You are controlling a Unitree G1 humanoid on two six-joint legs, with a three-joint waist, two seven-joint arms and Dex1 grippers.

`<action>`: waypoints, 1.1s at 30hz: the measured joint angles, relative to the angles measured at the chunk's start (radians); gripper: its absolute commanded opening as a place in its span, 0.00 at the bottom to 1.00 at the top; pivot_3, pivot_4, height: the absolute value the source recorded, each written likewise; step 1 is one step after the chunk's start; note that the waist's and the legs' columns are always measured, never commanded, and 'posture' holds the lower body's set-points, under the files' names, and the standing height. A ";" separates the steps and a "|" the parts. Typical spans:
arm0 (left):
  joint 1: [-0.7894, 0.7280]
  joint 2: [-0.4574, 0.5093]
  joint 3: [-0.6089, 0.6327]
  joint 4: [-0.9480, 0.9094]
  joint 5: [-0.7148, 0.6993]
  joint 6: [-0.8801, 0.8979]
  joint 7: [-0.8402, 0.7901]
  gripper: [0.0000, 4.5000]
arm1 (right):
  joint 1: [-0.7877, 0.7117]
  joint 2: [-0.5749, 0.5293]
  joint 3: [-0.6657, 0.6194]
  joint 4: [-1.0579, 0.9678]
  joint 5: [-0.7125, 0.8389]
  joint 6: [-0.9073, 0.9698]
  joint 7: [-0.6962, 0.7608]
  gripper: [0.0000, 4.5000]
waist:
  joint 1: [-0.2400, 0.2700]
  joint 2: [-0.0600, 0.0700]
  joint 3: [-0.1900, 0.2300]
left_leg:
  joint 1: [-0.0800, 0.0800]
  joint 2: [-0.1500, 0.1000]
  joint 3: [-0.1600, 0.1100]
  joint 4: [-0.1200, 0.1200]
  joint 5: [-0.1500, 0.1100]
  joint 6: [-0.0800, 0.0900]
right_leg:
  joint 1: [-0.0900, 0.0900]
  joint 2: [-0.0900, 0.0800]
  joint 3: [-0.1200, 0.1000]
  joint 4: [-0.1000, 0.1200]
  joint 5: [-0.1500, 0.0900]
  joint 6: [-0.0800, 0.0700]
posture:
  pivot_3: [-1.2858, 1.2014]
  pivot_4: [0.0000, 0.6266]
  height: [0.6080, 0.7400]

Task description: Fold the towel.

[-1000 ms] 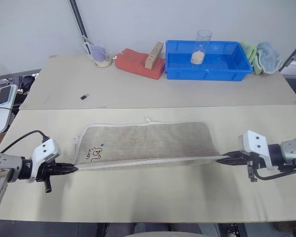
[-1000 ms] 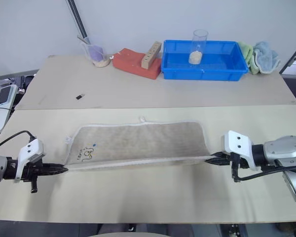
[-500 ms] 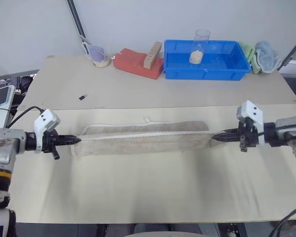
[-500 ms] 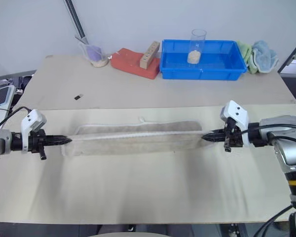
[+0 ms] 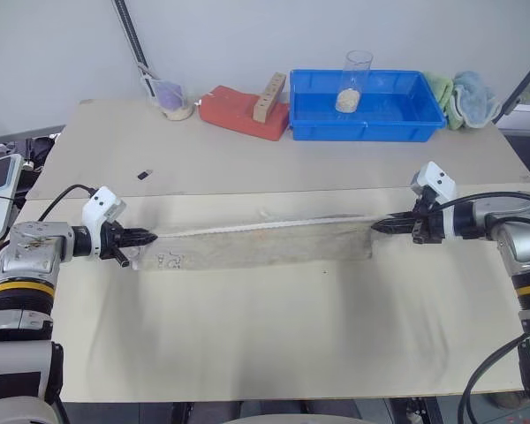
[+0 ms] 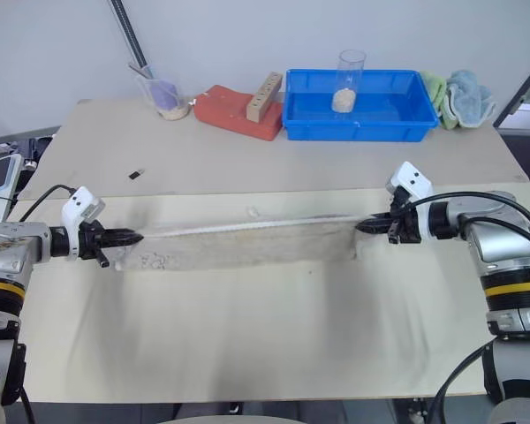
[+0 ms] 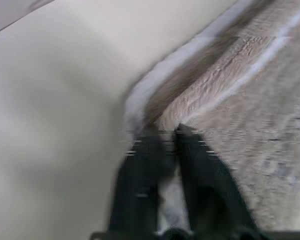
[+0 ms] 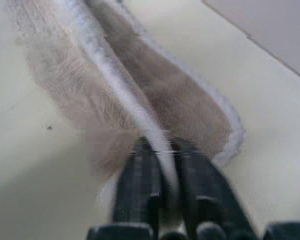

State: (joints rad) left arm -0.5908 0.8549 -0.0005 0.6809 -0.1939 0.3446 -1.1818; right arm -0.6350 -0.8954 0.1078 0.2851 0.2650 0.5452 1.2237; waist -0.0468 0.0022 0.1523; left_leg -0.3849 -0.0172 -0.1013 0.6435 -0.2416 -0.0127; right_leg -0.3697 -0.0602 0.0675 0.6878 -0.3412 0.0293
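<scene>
Now towel (image 5: 265, 246) folded lengthwise, grippers at ends

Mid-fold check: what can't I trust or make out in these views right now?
- Towel logo: too small in the head views, smeared in the left wrist view.
- Left gripper: motion blur hides whether it has let go.
- Right gripper: blurred; white border runs between the jaws, grip unclear.

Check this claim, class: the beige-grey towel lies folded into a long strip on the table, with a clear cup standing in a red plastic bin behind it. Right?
Not quite. The plastic bin holding the clear cup is blue, as the left eye view shows. The beige-grey towel does lie in a long strip.
</scene>
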 measured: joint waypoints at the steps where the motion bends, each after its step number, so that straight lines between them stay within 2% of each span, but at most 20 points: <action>1: 0.000 0.000 0.003 0.004 0.001 -0.004 0.007 0.51 | 0.000 0.000 -0.002 0.000 -0.003 -0.002 -0.006 0.44 | 0.000 0.000 0.000 | 0.000 0.000 0.000 0.000 0.000 0.000 | 0.000 0.000 0.000 0.000 0.000 0.000 | 0.52 0.24 1.00; 5: -0.008 -0.001 0.018 0.028 0.004 -0.039 0.035 0.96 | 0.002 0.007 -0.029 0.000 -0.007 -0.016 -0.050 0.75 | 0.001 0.000 0.000 | 0.000 0.000 0.000 0.000 0.000 0.000 | 0.000 0.000 0.000 0.000 0.000 0.000 | 0.52 0.24 1.00; 6: -0.013 -0.001 0.022 0.032 0.004 -0.043 0.037 1.00 | 0.003 0.007 -0.043 0.000 -0.007 -0.018 -0.063 0.83 | 0.001 0.000 0.000 | 0.000 0.000 0.000 0.000 0.000 0.000 | 0.000 0.000 0.000 0.000 0.000 0.000 | 0.52 0.24 1.00; 8: -0.020 0.000 0.030 0.031 0.003 -0.058 0.034 1.00 | 0.008 0.007 -0.075 -0.012 -0.006 -0.019 -0.091 0.99 | 0.002 0.000 0.000 | 0.000 0.000 0.000 0.000 0.000 0.000 | 0.000 0.000 0.000 0.000 0.000 0.000 | 0.52 0.24 1.00; 11: -0.014 0.012 0.059 -0.035 -0.019 -0.054 0.004 1.00 | 0.065 -0.004 -0.159 -0.104 0.023 -0.009 -0.122 0.99 | 0.002 0.000 0.000 | -0.001 0.000 -0.001 0.000 0.000 0.000 | 0.000 0.000 0.000 0.000 0.000 0.000 | 0.52 0.24 1.00; 15: 0.077 0.043 0.092 -0.344 -0.126 0.031 -0.080 1.00 | 0.247 -0.018 -0.264 -0.318 0.075 0.056 -0.174 0.99 | 0.005 0.000 -0.001 | -0.002 0.001 -0.004 0.000 0.000 0.000 | 0.001 0.000 0.000 0.000 0.000 0.000 | 0.52 0.24 1.00; 19: 0.208 0.036 0.086 -0.667 -0.237 0.125 -0.120 1.00 | 0.415 0.079 -0.338 -0.464 0.070 0.113 -0.349 0.99 | 0.002 0.000 -0.001 | -0.001 0.001 -0.004 0.000 0.000 0.000 | 0.002 0.000 0.003 -0.002 0.000 0.000 | 0.52 0.24 1.00; 22: 0.259 0.030 0.081 -0.820 -0.290 0.149 -0.133 1.00 | 0.469 0.171 -0.357 -0.504 0.060 0.153 -0.485 0.99 | -0.002 0.000 -0.001 | 0.000 0.001 -0.003 -0.001 0.000 0.000 | 0.002 0.000 0.004 -0.001 0.000 0.000 | 0.52 0.24 1.00; 27: 0.262 0.008 0.065 -0.902 -0.323 0.159 -0.121 1.00 | 0.462 0.348 -0.379 -0.529 0.063 0.230 -0.687 0.99 | 0.002 0.000 -0.001 | 0.001 0.000 -0.003 -0.001 0.000 0.000 | 0.002 0.001 0.003 -0.001 0.000 0.000 | 0.52 0.24 1.00; 33: 0.251 0.006 0.060 -0.901 -0.323 0.159 -0.109 1.00 | 0.467 0.405 -0.348 -0.532 0.053 0.264 -0.783 0.99 | 0.004 0.000 -0.001 | 0.000 0.000 -0.003 -0.001 0.000 0.000 | 0.003 0.000 0.003 -0.003 0.000 0.000 | 0.52 0.24 1.00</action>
State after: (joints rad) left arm -0.3398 0.8606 0.0597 -0.2202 -0.5171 0.5033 -1.2909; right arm -0.1679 -0.4909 -0.2405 -0.2466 0.3184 0.8092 0.4406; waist -0.0426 0.0021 0.1513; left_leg -0.3846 -0.0175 -0.1039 0.6423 -0.2416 -0.0128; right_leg -0.3670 -0.0599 0.0706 0.6853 -0.3412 0.0292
